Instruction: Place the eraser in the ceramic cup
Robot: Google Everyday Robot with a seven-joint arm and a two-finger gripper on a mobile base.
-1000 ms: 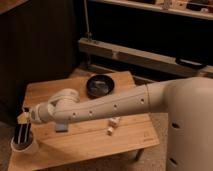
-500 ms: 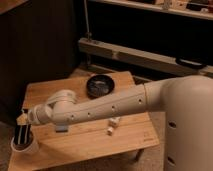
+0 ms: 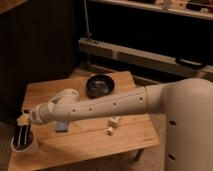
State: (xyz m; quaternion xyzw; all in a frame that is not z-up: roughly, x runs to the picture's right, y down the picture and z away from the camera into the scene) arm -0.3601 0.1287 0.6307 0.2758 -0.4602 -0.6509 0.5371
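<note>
The ceramic cup (image 3: 26, 146) is small and whitish and stands at the table's front left corner. The eraser (image 3: 22, 136), black with pale lengthwise stripes, stands upright inside the cup and sticks out above its rim. My gripper (image 3: 23, 121) is at the end of the white arm (image 3: 100, 106), directly above the cup at the eraser's top end. I cannot tell whether it touches the eraser.
A dark round bowl (image 3: 100, 84) sits at the back of the wooden table (image 3: 85, 142). A flat blue-grey rectangle (image 3: 61, 125) lies under the arm. A white block (image 3: 114, 121) and a small white piece (image 3: 110, 131) lie mid-table. Dark shelving stands behind.
The gripper has shifted only slightly above the cup. The eraser stands in the cup in all frames.
</note>
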